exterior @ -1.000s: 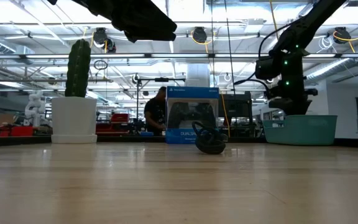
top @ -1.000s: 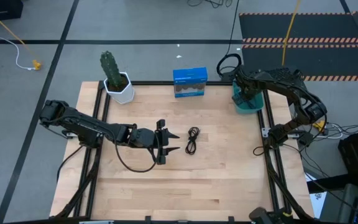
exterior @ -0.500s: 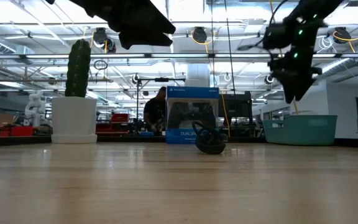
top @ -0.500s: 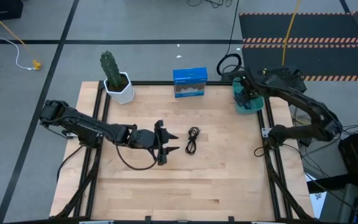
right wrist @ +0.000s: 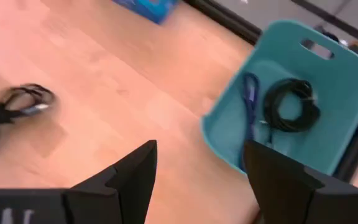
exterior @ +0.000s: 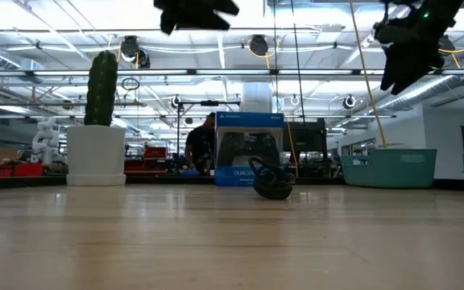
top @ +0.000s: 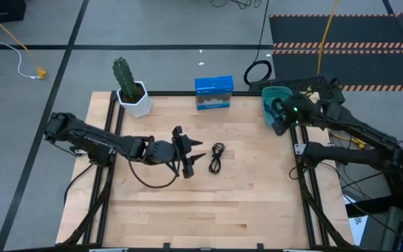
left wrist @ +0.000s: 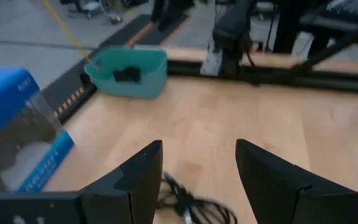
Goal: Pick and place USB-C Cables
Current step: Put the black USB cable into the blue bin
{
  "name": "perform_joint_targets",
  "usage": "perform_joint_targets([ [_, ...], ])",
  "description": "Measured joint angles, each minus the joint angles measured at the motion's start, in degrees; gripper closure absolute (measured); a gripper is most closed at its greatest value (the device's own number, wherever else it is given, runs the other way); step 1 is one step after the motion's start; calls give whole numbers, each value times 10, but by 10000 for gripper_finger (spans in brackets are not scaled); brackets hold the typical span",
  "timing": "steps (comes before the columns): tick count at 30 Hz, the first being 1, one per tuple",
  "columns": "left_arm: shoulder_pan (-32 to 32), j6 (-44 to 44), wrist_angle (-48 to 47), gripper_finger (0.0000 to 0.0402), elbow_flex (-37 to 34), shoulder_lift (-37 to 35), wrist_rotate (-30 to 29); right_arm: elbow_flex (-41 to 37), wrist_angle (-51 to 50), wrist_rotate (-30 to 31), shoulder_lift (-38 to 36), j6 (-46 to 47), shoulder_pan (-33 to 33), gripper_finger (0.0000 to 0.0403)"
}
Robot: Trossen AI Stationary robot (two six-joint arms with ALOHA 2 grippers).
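The left gripper (top: 193, 155), fingers apart, hovers just beside a black cable (top: 217, 157). The right gripper (right wrist: 197, 180), also apart and empty, hangs beside the bin (right wrist: 328, 74) holding two cables.

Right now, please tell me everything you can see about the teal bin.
The teal bin looks like plastic, roughly rectangular with rounded corners, low walls and a slot handle in one end. It stands upright at the table's far right corner, its mouth open upward. Inside lie a coiled black cable and a blue-purple cable, side by side. The right gripper, open, hovers above its near edge without touching it.
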Motion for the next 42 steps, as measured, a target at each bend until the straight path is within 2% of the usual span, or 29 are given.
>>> perform_joint_targets([
  [6, 10, -7, -38, 197, 40, 0, -2, -58, 46, 22, -40, 41, 92, 172],
  [13, 9, -18, -42, 197, 53, 0, -16, -130, 180, 10, -37, 17, 184, 172],
  [26, 2, -32, -72, 197, 62, 0, -19, -133, 221, 6, -30, -27, 244, 172],
  [31, 8, -70, -170, 197, 119, 10, -20, -133, 224, 6, -30, -52, 257, 172],
  [37, 30, -124, -367, 197, 247, 60, -12, -133, 228, 7, -29, -61, 261, 172],
  [42, 62, -166, -507, 197, 349, 124, 44, -133, 234, 8, -25, -69, 261, 172],
])
